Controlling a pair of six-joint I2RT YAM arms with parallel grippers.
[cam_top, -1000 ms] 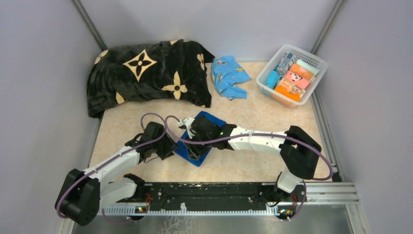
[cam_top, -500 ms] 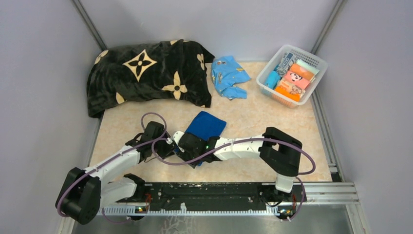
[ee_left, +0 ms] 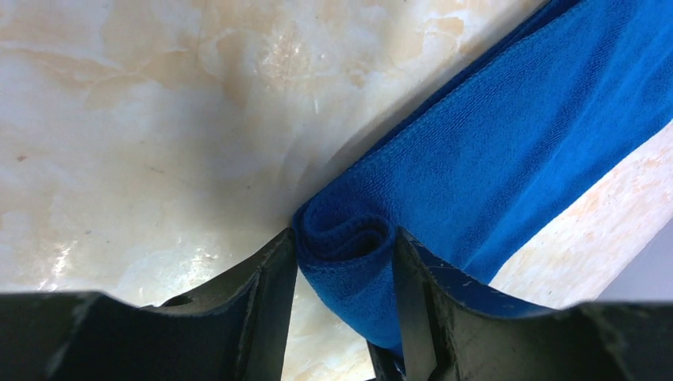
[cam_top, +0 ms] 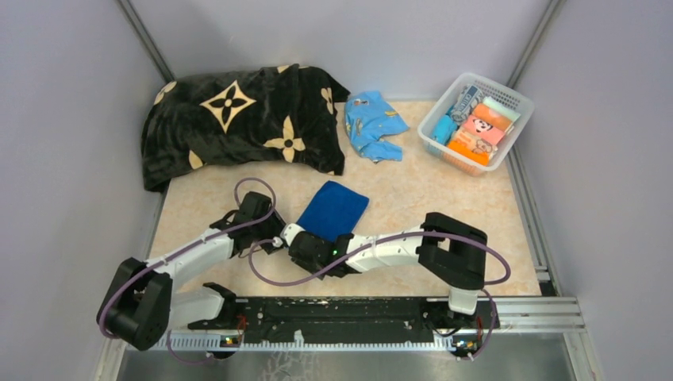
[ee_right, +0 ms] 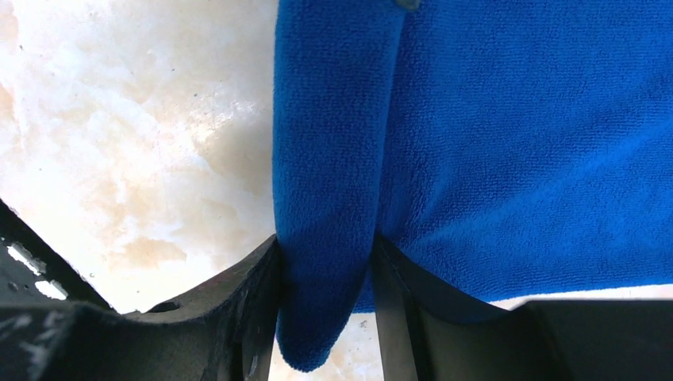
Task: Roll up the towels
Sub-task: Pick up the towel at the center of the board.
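- The left gripper (ee_left: 343, 258) is clamped on the nearest end of the royal-blue towel (ee_left: 516, 151). A tight curl of terry sits between its fingers (ee_left: 274, 278), the start of a roll, pinched so that it cannot spring open.
- Just beside it, the right gripper (ee_right: 325, 274) is closed on the same rolled edge (ee_right: 329, 159), further along the hem. Two grips on one edge probably serve to hold the roll straight across the towel's width.
- Ahead of both pairs of fingers, the rest of the towel lies flat and unrolled on the table (cam_top: 413, 198). Judging by that flat stretch, most of the rolling is not yet done.
- Well beyond the grippers and a little to the right, a small turquoise towel (cam_top: 373, 123) lies crumpled and apart from both arms, seemingly waiting its turn.
- Farther right, at the back, a basket (cam_top: 440, 103) holds what look like rolled bundles, so it may be where finished rolls go.
- At the far left, a black blanket (cam_top: 238, 119) with cream flowers lies heaped, apart from the work.
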